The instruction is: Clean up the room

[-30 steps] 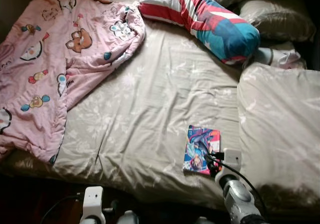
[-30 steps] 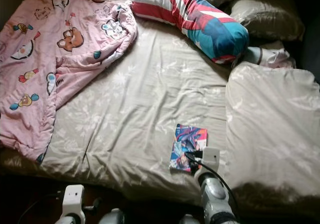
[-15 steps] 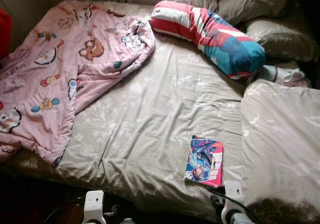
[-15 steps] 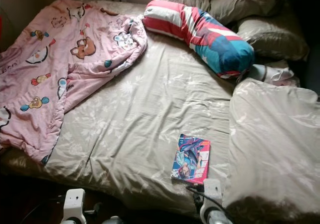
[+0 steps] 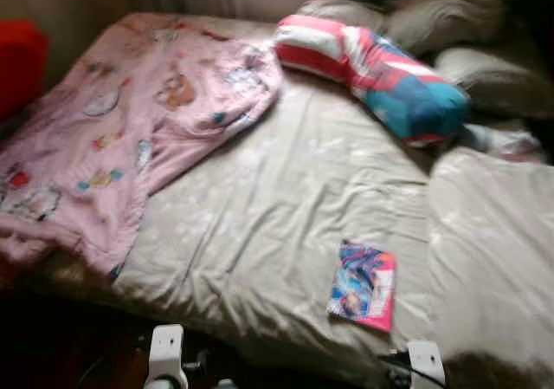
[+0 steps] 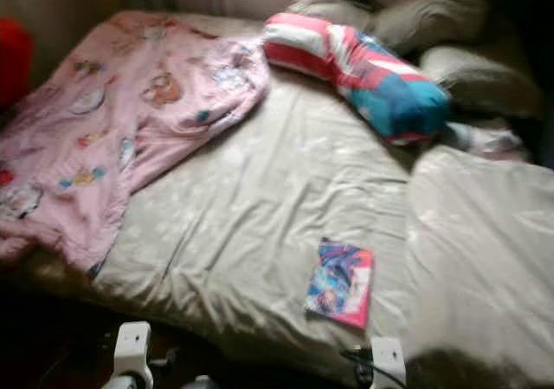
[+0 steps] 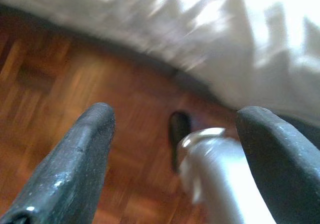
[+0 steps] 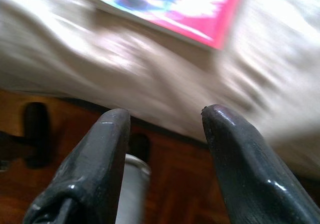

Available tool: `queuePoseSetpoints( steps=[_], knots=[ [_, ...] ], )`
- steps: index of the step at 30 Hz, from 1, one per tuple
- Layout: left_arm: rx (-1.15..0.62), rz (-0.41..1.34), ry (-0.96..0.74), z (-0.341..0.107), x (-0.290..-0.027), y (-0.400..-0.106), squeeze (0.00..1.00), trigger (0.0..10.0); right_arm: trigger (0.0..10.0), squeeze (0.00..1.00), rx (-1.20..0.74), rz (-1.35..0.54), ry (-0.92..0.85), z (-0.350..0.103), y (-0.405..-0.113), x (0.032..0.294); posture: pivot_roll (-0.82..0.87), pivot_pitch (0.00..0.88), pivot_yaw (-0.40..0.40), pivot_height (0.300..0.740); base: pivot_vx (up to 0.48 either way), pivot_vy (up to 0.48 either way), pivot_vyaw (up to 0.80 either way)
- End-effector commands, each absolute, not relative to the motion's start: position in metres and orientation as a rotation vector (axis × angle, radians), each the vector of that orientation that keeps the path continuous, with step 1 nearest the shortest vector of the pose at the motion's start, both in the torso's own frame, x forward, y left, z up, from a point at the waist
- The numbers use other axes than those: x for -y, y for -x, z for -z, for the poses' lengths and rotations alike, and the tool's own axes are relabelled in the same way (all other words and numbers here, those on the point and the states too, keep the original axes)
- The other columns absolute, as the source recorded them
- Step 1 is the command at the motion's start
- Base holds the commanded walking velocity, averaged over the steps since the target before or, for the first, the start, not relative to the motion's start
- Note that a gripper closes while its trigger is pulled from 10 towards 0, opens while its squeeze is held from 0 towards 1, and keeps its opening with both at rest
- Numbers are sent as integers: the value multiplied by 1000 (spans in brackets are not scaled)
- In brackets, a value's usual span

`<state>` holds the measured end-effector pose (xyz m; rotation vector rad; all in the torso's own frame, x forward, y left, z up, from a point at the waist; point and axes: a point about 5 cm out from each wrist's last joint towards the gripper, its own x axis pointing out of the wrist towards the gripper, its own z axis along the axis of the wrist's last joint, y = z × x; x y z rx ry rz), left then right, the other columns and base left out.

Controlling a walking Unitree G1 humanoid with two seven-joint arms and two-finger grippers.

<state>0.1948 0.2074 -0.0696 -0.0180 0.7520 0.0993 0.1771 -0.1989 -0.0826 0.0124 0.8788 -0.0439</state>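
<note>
While parted wide, right hand [image 8: 162, 149] holds nothing below book [image 5: 363, 285].

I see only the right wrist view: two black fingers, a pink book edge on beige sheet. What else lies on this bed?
Observer: A pink cartoon blanket covers the bed's left part.
Operator: Is anything near the head end?
Observer: A striped red, white and blue bolster lies there, before beige pillows.
Operator: And my left gripper?
Observer: The left gripper hangs over wooden floor beside the bed, fingers apart.
</note>
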Motion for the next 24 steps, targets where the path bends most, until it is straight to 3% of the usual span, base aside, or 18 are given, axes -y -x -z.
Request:
queuePoseSetpoints(
  steps=[1,24],
  knots=[
    [-819,-124,12,77,-214,-180,0,10000,10000,0,-918,35,-39,88,-167,192,14,186,24,740,0,480,0],
    [-830,-122,16,79,-212,-178,0,10000,10000,0,-933,39,-37,89,-170,182,10,214,21,740,0,480,0]
  ],
)
